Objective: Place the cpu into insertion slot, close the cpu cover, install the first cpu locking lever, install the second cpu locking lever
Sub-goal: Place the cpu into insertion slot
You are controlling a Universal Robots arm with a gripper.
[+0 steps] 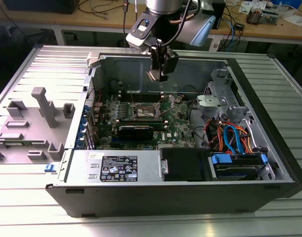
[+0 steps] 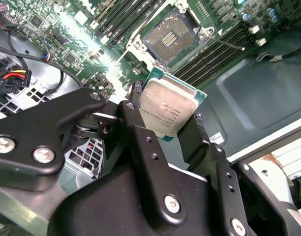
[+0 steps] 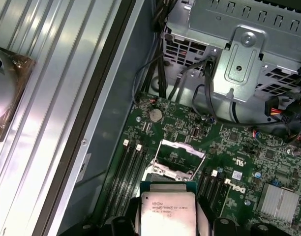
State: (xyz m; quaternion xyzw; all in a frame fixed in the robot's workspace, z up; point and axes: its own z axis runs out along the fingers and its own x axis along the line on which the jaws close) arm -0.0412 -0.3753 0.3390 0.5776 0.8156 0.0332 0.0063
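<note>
The claw point(image 2: 165, 112) is pinching one cpu point(image 2: 171, 98) between its two black fingers point(image 2: 140, 132), which are pressing on two opposite edges of the chip. The cpu is turning its dull grey metal top toward both wrist cameras, and a thin band of its green board is showing along more than one edge. It is close to square, so no long axis stands out. In the second wrist view it is sitting slightly tilted in the grip.

In the exterior view the claw point(image 1: 158, 75) is hanging above the open computer case point(image 1: 180, 192), over the green circuit board point(image 1: 183, 131), clear of it. The case is lying on its side on the ribbed metal counter point(image 1: 269, 217).

The one insertion slot point(image 2: 170, 38) is lying open on the board with its dark contact field showing inside a silver rim. It is close to the cpu in both wrist views. Long black memory slots point(image 2: 217, 49) are running in banks along two sides of it; their number cannot be told for sure.

In the first wrist view the cpu point(image 3: 167, 214) is hovering just beside the slot point(image 3: 179, 158).
</note>
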